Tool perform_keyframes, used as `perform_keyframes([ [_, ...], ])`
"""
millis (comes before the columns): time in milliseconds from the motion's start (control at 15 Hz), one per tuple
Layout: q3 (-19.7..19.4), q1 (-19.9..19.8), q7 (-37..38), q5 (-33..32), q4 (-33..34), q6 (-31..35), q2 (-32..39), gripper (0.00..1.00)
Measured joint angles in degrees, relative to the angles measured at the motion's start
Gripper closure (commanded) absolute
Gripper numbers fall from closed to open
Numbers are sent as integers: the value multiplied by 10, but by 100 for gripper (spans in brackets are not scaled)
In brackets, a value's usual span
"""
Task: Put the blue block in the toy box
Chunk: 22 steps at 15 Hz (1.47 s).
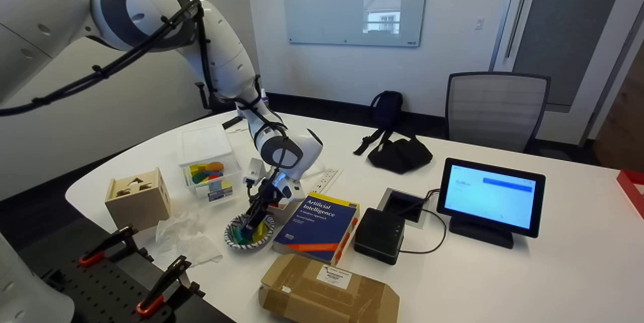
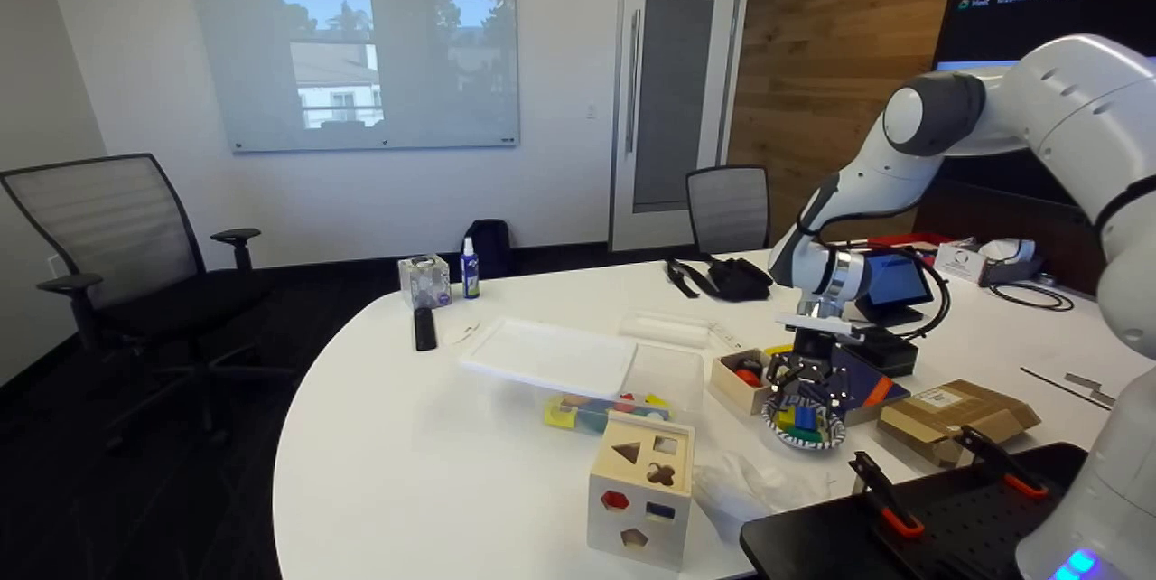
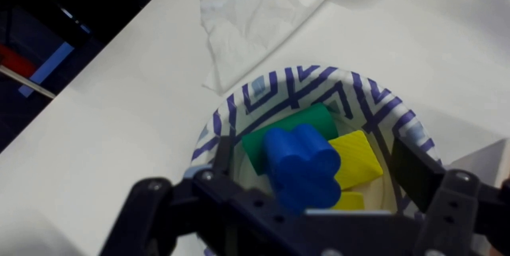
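Observation:
The blue block [image 3: 301, 160], clover-shaped, lies tilted on a green cylinder [image 3: 289, 126] and beside yellow pieces [image 3: 354, 158] in a patterned paper bowl [image 3: 249, 96]. It also shows in an exterior view [image 2: 804, 418]. My gripper [image 3: 319, 164] is open, its fingers on either side of the blue block and apart from it. In both exterior views the gripper [image 1: 255, 220] [image 2: 808, 381] points down into the bowl [image 1: 230, 237]. The toy box [image 1: 143, 210] [image 2: 638, 519], light wood with cut-out holes, stands on the table, across a crumpled plastic wrapper from the bowl.
The wrapper [image 1: 186, 242] lies between bowl and toy box. A clear tub [image 2: 668, 372] of coloured pieces stands behind the toy box. A small open wooden box [image 2: 736, 392], a thick blue book [image 1: 322, 222] and a cardboard package [image 1: 327, 290] lie close to the bowl. Clamps [image 1: 163, 288] stick up from the robot's base.

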Motion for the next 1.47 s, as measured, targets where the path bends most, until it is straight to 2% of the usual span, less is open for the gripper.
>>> perform_keyframes([
  [67, 0, 0, 0, 0, 0, 2, 0, 26],
  [467, 0, 2, 1, 0, -6, 15, 0, 73],
  [600, -1, 5, 2, 0, -7, 15, 0, 84],
  [933, -6, 14, 4, -4, -7, 15, -2, 84],
  [1133, -8, 31, 31, -19, -9, 11, -13, 84],
  [1467, -5, 106, 134, -32, -53, 2, -76, 84],
])
